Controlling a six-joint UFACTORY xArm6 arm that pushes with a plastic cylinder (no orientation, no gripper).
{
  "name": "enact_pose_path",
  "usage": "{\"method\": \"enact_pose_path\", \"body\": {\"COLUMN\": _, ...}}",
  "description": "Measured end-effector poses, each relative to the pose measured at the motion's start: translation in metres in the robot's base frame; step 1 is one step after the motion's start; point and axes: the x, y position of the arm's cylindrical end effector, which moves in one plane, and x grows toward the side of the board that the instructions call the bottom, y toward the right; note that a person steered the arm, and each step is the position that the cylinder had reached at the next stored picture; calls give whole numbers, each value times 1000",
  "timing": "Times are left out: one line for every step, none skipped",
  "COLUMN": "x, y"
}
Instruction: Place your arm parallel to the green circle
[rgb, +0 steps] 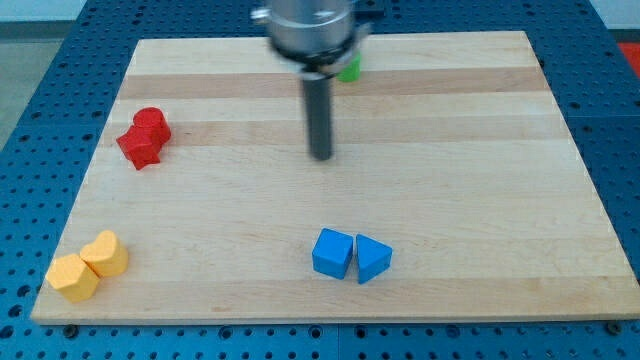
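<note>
A green block (350, 69) shows only as a small patch near the view's top, mostly hidden behind the arm's metal head; its shape cannot be made out. My dark rod hangs down from that head, and my tip (320, 157) is moving just over the bare board, below and slightly left of the green block, well apart from it. No block touches my tip.
Two red blocks (145, 137) sit together at the view's left. Two yellow blocks (90, 266) lie at the bottom left corner. A blue cube (332, 252) and a blue triangular block (372, 259) sit side by side at the bottom centre. The wooden board (480, 180) is ringed by a blue frame.
</note>
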Motion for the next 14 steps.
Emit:
{"method": "enact_pose_path", "body": {"x": -50, "y": 76}}
{"method": "enact_pose_path", "body": {"x": -100, "y": 135}}
{"method": "enact_pose_path", "body": {"x": -134, "y": 171}}
{"method": "enact_pose_path", "body": {"x": -151, "y": 176}}
{"method": "enact_pose_path", "body": {"x": -157, "y": 144}}
{"method": "enact_pose_path", "body": {"x": -143, "y": 119}}
{"method": "enact_pose_path", "body": {"x": -124, "y": 103}}
{"method": "enact_pose_path", "body": {"x": -114, "y": 69}}
{"method": "enact_pose_path", "body": {"x": -114, "y": 46}}
{"method": "enact_pose_path", "body": {"x": -114, "y": 32}}
{"method": "enact_pose_path", "body": {"x": -115, "y": 25}}
{"method": "enact_pose_path", "body": {"x": -126, "y": 21}}
{"method": "enact_pose_path", "body": {"x": -137, "y": 15}}
{"method": "enact_pose_path", "body": {"x": -137, "y": 16}}
